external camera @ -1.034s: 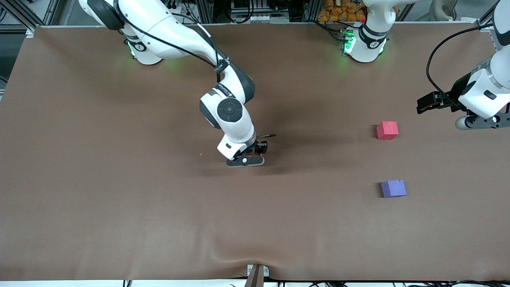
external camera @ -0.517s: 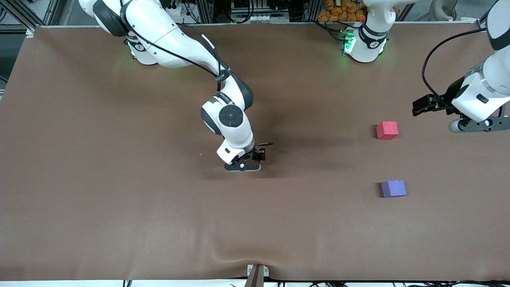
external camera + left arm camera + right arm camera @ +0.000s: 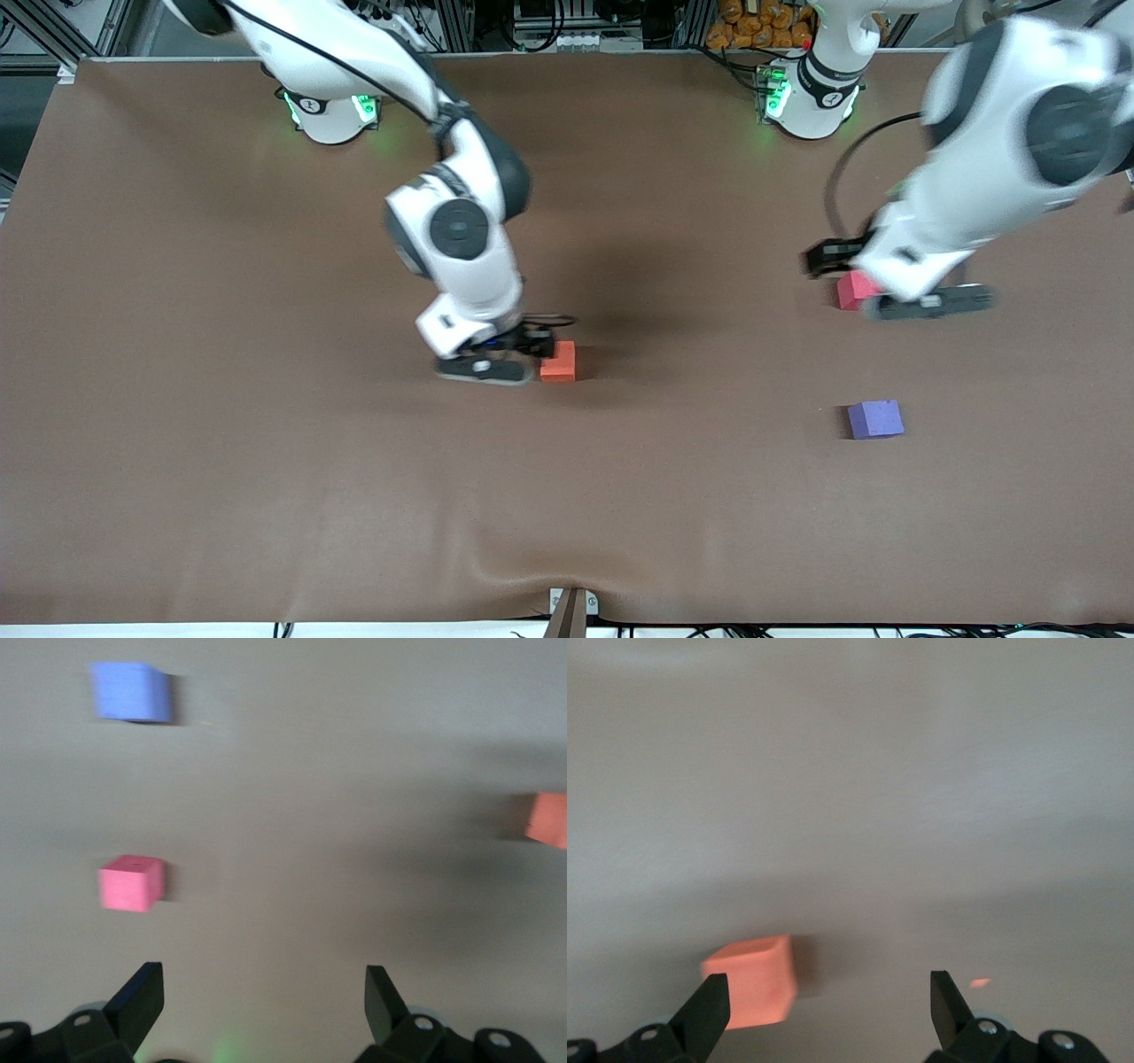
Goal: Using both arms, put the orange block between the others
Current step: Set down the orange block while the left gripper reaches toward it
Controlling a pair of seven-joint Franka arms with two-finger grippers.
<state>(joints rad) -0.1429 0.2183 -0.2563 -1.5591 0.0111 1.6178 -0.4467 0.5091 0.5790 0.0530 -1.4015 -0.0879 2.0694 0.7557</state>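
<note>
The orange block (image 3: 559, 361) rests on the brown table near its middle; it also shows in the right wrist view (image 3: 751, 981) and the left wrist view (image 3: 549, 819). My right gripper (image 3: 485, 369) hangs well above the table, toward the right arm's end, open with nothing held (image 3: 828, 1005). The red-pink cube (image 3: 850, 290) is partly hidden under my left gripper (image 3: 926, 303), which is open and empty (image 3: 264, 992). The purple-blue cube (image 3: 875, 419) lies nearer the front camera. Both cubes show in the left wrist view: red-pink (image 3: 131, 883), purple-blue (image 3: 131, 691).
A brown cloth (image 3: 266, 496) covers the table, with a wrinkle and a metal bracket (image 3: 571, 607) at its front edge. A tiny orange crumb (image 3: 979, 982) lies near the right gripper. The arm bases (image 3: 806, 93) stand along the back edge.
The right gripper opened, let go of the orange block and shifted toward the right arm's end. The left arm swung in from the table's end to over the red-pink cube.
</note>
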